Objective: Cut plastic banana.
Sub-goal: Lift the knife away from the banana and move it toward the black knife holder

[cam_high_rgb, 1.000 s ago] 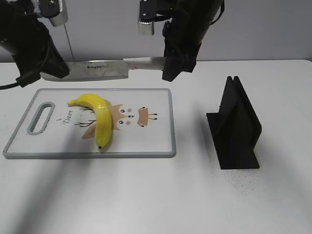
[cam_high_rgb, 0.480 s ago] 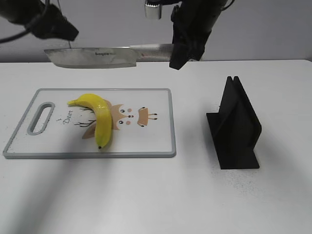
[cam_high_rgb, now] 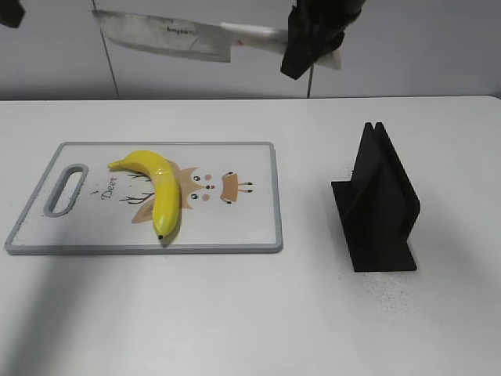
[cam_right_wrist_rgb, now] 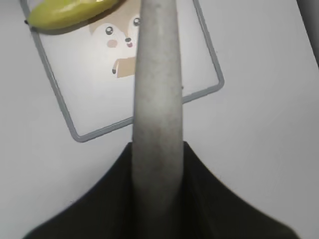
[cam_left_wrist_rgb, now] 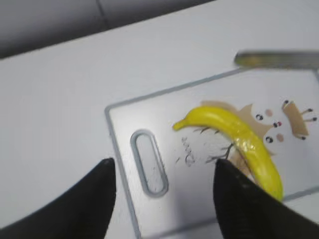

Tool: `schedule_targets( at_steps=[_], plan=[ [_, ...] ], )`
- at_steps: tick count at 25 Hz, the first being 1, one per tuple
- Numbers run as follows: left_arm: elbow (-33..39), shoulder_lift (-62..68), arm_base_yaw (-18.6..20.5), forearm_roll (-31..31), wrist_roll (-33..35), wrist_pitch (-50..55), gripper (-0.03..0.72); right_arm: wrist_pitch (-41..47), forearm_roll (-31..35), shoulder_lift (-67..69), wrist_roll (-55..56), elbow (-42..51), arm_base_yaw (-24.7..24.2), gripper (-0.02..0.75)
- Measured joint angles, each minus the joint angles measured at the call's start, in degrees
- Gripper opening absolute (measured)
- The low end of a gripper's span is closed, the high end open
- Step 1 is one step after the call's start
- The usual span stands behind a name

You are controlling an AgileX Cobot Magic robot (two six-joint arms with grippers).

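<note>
The plastic banana (cam_high_rgb: 160, 192) lies whole on the white cutting board (cam_high_rgb: 235, 227), left of its middle. It also shows in the left wrist view (cam_left_wrist_rgb: 239, 144) and at the top of the right wrist view (cam_right_wrist_rgb: 70, 12). My right gripper (cam_high_rgb: 309, 43) is shut on the handle of a large knife (cam_high_rgb: 168, 35) and holds it high above the board's far edge, blade pointing left. The knife runs up the middle of the right wrist view (cam_right_wrist_rgb: 157, 99). My left gripper (cam_left_wrist_rgb: 164, 174) is open and empty, high above the board's handle slot (cam_left_wrist_rgb: 148, 162); it is almost out of the exterior view.
A black knife stand (cam_high_rgb: 380, 204) stands on the white table to the right of the board. A grey wall runs behind the table.
My right gripper has lifted the knife upward from just above the board's far edge. My left arm has risen and moved out of the exterior view at the upper left.
</note>
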Motion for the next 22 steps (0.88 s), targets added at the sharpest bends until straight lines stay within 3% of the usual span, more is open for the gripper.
schedule_targets(
  at_steps=[4,11,16,22],
  plan=[
    [-1.70,0.00,2.35,1.67,-5.01,8.36,0.599,0.00,-3.16,-1.22,13.33,0.00,0.00,0.162],
    [2.18,-4.96,3.37,2.21,-9.53,9.69,0.593,0.11,-5.49,-4.56,32.92,0.10,0.00,0.162],
    [9.33,-12.56,3.37,2.21,-9.98,9.74,0.593,0.05,-4.64,-9.19,40.13,2.47,0.00,0.162],
    [21.23,-24.73,3.37,2.21,-10.02,9.81,0.591,-0.33,-5.03,-17.18,43.06,16.68,0.00,0.162]
  ],
)
